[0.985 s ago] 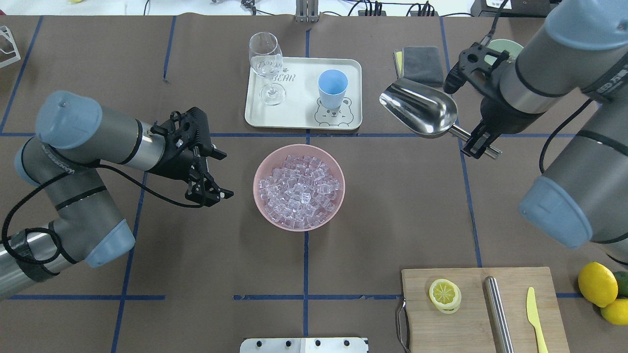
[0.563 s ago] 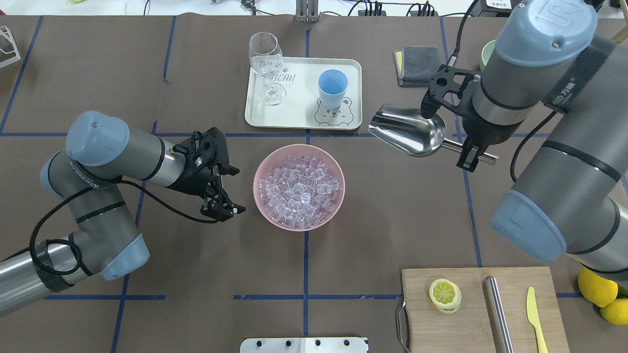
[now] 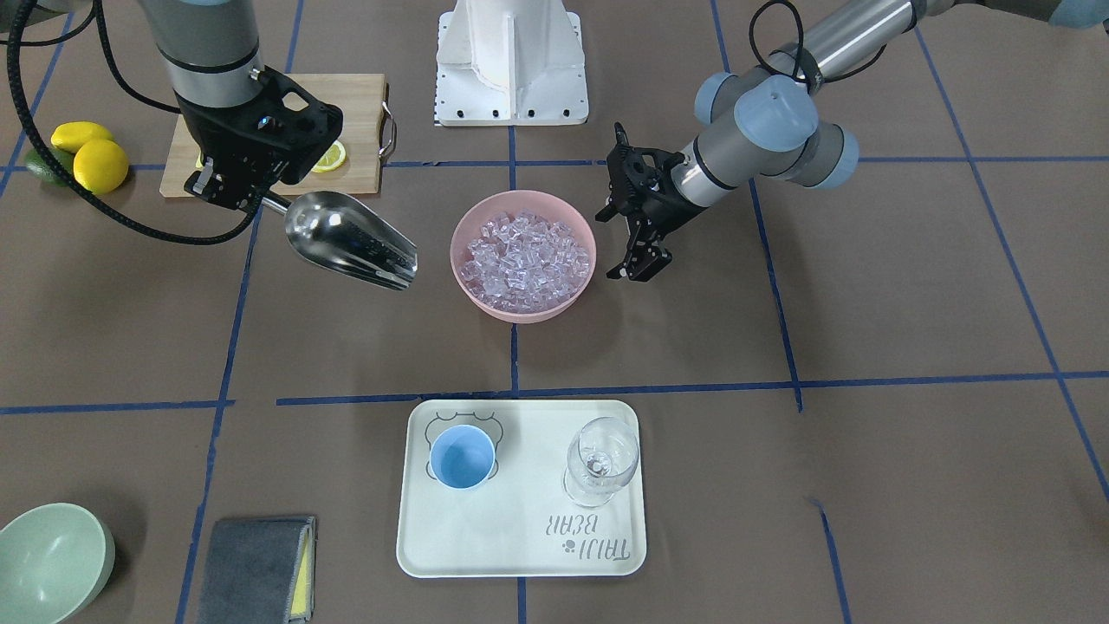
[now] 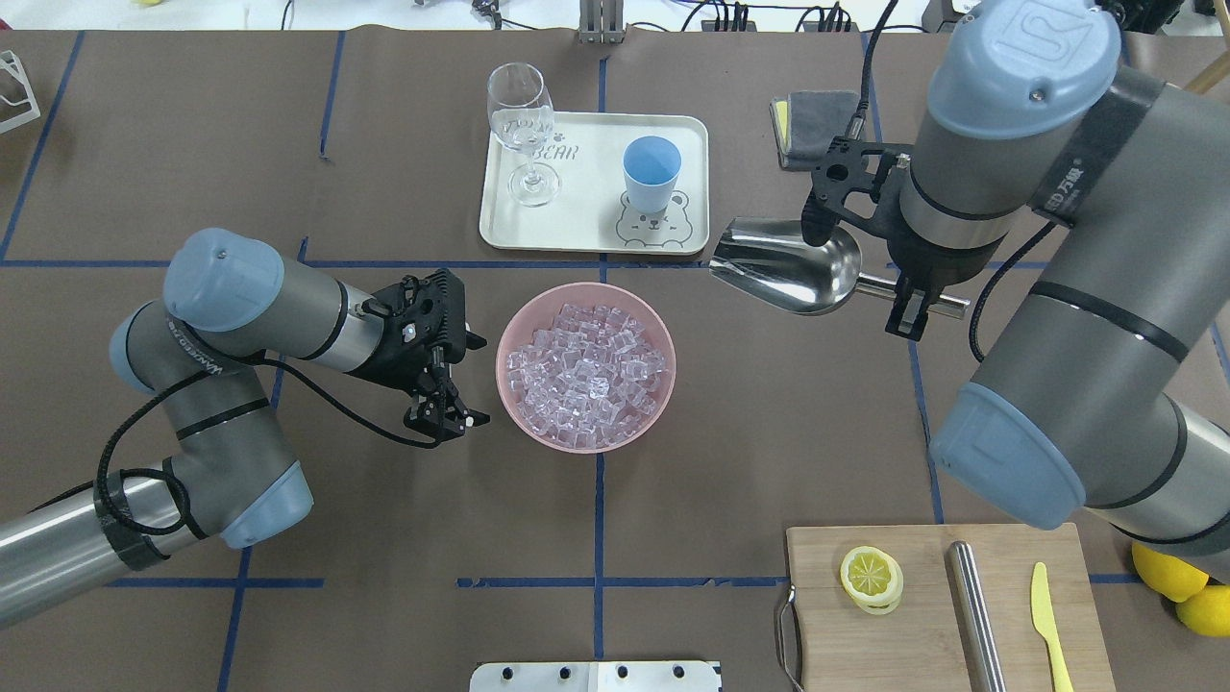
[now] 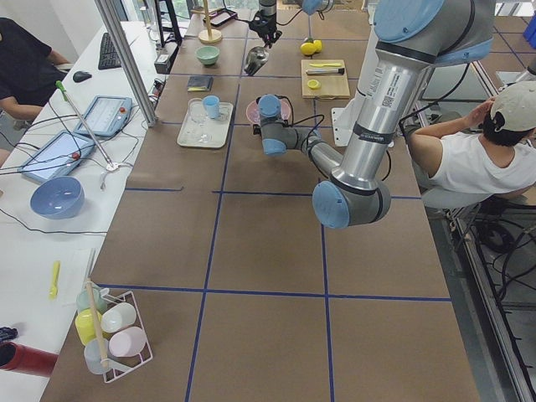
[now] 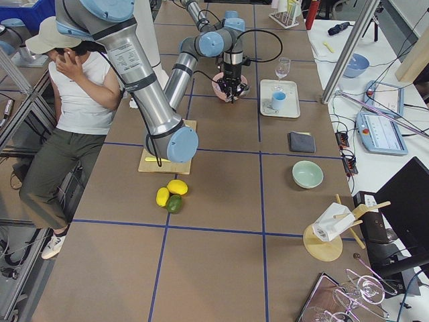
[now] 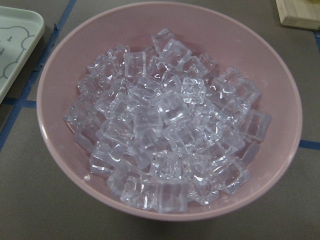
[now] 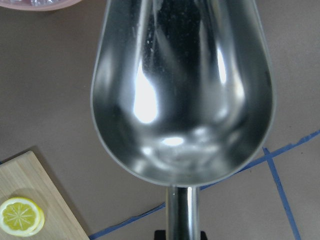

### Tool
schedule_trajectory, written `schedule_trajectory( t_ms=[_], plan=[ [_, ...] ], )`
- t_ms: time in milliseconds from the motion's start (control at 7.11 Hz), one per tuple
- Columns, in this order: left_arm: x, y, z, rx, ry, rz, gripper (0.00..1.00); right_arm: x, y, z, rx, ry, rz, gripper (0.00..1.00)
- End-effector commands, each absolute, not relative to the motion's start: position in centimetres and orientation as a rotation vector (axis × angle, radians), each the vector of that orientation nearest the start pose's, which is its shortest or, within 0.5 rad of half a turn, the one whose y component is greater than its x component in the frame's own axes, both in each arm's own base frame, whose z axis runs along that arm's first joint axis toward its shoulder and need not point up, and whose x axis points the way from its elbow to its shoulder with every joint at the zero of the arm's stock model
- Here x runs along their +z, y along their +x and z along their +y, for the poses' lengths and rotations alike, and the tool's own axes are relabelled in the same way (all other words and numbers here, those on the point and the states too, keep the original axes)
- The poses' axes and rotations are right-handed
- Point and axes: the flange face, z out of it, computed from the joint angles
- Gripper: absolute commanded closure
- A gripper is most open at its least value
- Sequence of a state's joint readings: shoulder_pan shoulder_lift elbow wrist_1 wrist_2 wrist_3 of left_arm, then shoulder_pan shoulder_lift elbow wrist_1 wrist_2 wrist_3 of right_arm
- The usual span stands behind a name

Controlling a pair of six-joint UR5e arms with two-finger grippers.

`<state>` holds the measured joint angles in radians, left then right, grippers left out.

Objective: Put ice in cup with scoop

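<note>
The ice [image 4: 586,370] is a heap of clear cubes in a pink bowl [image 4: 509,332] at mid-table, and it fills the left wrist view [image 7: 170,125]. The light-blue cup [image 4: 651,173] stands upright and empty on a white tray [image 4: 586,226] beyond the bowl. My right gripper [image 4: 911,300] is shut on the rod handle of the silver scoop [image 4: 788,264]. It holds the scoop in the air to the right of the bowl, mouth toward it. The trough is empty in the right wrist view [image 8: 182,90]. My left gripper [image 4: 473,380] is open and empty just left of the bowl.
A wine glass [image 4: 522,125] stands on the tray's left end. A grey cloth [image 4: 817,120] lies beyond the scoop. A cutting board [image 4: 922,615] at the near right holds a lemon slice [image 4: 872,577], a steel cylinder [image 4: 975,615] and a yellow knife [image 4: 1047,625]. A pale green bowl [image 3: 48,559] sits near the cloth.
My right arm has carried the scoop left and nearer, toward the pink bowl. My left gripper has moved right, up to the bowl's left side.
</note>
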<state>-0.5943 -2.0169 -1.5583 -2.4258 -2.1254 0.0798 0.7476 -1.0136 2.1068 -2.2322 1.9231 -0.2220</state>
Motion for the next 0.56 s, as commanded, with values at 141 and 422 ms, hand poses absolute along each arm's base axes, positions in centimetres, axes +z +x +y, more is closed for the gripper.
schedule_trajectory(
  t_ms=[141, 422],
  plan=[
    [31.7, 50.4, -43.8, 1.251, 1.01, 1.041, 0.0, 21.0, -34.4, -42.2, -1.135, 0.302, -0.48, 1.0],
    [31.6, 50.4, -43.8, 1.248, 1.02, 1.047, 0.0, 19.5, -37.3, -41.6, -1.174, 0.247, -0.376, 1.0]
  ],
)
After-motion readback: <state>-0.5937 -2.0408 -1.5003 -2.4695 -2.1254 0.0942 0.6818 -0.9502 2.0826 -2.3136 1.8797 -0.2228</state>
